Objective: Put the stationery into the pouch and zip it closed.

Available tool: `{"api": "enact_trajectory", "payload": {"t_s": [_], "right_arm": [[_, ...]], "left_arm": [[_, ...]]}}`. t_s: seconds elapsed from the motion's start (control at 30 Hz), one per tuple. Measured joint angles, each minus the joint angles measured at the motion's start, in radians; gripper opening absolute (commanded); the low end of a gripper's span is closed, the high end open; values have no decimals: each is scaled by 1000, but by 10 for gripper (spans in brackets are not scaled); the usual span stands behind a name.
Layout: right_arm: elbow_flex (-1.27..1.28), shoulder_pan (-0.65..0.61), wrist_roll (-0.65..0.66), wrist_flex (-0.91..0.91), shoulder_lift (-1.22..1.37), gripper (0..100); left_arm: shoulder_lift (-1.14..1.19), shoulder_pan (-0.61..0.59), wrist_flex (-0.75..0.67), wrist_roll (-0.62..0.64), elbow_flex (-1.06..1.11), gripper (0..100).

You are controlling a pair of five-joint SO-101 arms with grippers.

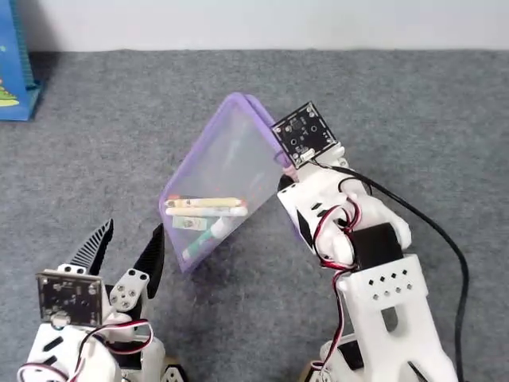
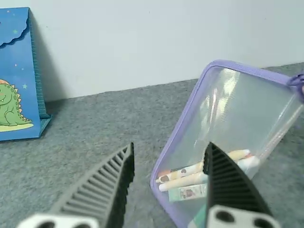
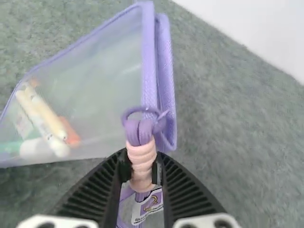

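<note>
Pouch [image 1: 223, 163] tilted up at middle of desk [image 1: 413, 103], pens [image 1: 205, 208] pooled in low corner. Right gripper [image 3: 141, 160] clamped on zipper pull [image 3: 141, 140]. Left gripper [image 1: 134, 232] part open, empty, near front-left edge. Risk: unanchored pouch drags, pull slips.

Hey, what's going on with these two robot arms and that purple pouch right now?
The right gripper is shut on the zipper pull of the purple pouch, holding that edge up so the pouch stands tilted on the grey surface. The stationery lies inside at its low end. The left gripper is open beside the pouch, apparently not touching it. How far the zip is closed isn't clear.
</note>
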Motion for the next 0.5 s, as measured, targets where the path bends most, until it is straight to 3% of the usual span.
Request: {"api": "enact_trajectory", "payload": {"t_s": [0.1,0.3,0.5], "right_arm": [[0,0,-2,41,0,42],[0,-3,-2,180,0,273],[0,-6,-72,264,-31,191]], "left_arm": [[0,0,0,0,0,234],[0,0,0,0,0,233],[0,0,0,0,8,232]]}}
